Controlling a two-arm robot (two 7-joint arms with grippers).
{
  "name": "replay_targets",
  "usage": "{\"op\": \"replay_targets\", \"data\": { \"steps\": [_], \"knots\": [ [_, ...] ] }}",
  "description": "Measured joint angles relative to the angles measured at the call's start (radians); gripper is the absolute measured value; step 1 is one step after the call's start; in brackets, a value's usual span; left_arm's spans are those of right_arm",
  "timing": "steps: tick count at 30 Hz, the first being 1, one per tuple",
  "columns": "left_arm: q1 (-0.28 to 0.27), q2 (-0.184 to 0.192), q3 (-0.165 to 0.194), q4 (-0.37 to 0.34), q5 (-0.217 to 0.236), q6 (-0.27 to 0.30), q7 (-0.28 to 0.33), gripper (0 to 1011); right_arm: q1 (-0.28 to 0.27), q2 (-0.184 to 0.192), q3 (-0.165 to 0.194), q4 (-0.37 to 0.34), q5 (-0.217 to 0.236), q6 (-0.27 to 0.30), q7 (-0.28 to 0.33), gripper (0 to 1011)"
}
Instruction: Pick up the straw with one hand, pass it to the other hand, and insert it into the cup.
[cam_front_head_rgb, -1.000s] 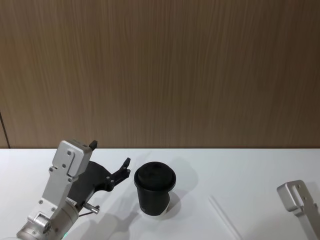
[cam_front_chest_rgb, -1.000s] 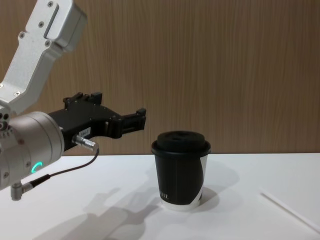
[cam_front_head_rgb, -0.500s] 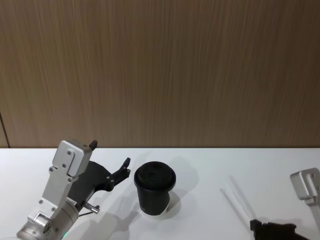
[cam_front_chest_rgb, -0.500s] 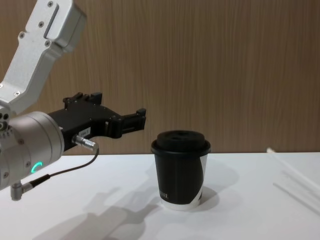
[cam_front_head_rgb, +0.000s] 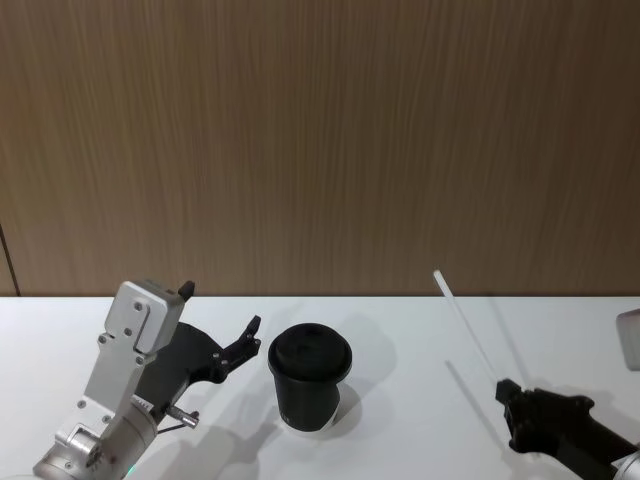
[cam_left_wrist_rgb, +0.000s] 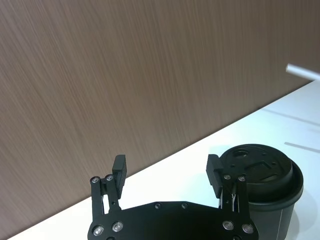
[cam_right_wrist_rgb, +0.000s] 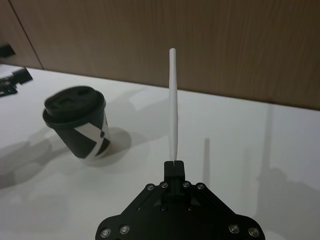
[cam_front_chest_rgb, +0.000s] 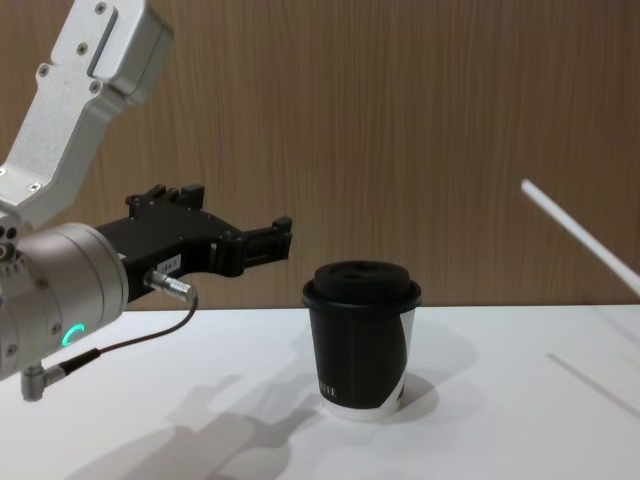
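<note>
The white straw (cam_front_head_rgb: 470, 328) is off the table, slanting up and back, its lower end pinched in my right gripper (cam_front_head_rgb: 505, 390), which is shut on it at the front right. In the right wrist view the straw (cam_right_wrist_rgb: 173, 105) rises straight out of the shut fingers (cam_right_wrist_rgb: 174, 169). The black lidded cup (cam_front_head_rgb: 310, 378) stands upright at the table's middle, to the left of the straw. My left gripper (cam_front_head_rgb: 221, 305), on its silver wrist, hovers open just left of the cup; its spread fingers (cam_left_wrist_rgb: 119, 167) hold nothing, with the cup (cam_left_wrist_rgb: 260, 185) beside them.
The white table (cam_front_head_rgb: 420, 340) runs back to a brown wood-grain wall (cam_front_head_rgb: 320, 140). In the chest view the straw (cam_front_chest_rgb: 580, 238) crosses the upper right, well above the cup (cam_front_chest_rgb: 362, 340), and the left gripper (cam_front_chest_rgb: 240, 208) hangs at lid height.
My right gripper has taken the straw from the table and raised it, swinging it from flat to steeply slanted. The left arm and the cup have not moved.
</note>
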Motion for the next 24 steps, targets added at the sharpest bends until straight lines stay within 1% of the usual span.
{"op": "replay_targets", "data": {
  "steps": [3,6,7,8,10,11,13,14,16,17,20,24],
  "knots": [
    [0.0,0.0,0.0,0.0,0.0,0.0,0.0,1003,0.004,-0.003,0.003,0.006,0.015,-0.038,0.022,0],
    [0.0,0.0,0.0,0.0,0.0,0.0,0.0,1003,0.013,-0.01,0.007,0.018,0.046,-0.096,0.063,0],
    [0.0,0.0,0.0,0.0,0.0,0.0,0.0,1003,0.013,-0.01,0.007,0.018,0.046,-0.096,0.063,0],
    [0.0,0.0,0.0,0.0,0.0,0.0,0.0,1004,0.018,-0.013,0.008,0.024,0.061,-0.118,0.083,0],
    [0.0,0.0,0.0,0.0,0.0,0.0,0.0,1003,0.022,-0.015,0.009,0.028,0.076,-0.137,0.101,0],
    [0.0,0.0,0.0,0.0,0.0,0.0,0.0,1003,0.028,-0.018,0.01,0.035,0.092,-0.158,0.119,0],
    [0.0,0.0,0.0,0.0,0.0,0.0,0.0,1003,0.032,-0.021,0.01,0.041,0.104,-0.172,0.138,0],
    [0.0,0.0,0.0,0.0,0.0,0.0,0.0,1003,0.039,-0.023,0.01,0.048,0.122,-0.19,0.161,0],
    [0.0,0.0,0.0,0.0,0.0,0.0,0.0,1003,0.044,-0.026,0.01,0.054,0.139,-0.206,0.183,0],
    [0.0,0.0,0.0,0.0,0.0,0.0,0.0,1004,0.049,-0.028,0.009,0.059,0.155,-0.219,0.203,0],
    [0.0,0.0,0.0,0.0,0.0,0.0,0.0,1003,0.058,-0.032,0.007,0.068,0.178,-0.236,0.232,0],
    [0.0,0.0,0.0,0.0,0.0,0.0,0.0,1003,0.074,-0.039,0.0,0.084,0.229,-0.261,0.293,0]
  ]
}}
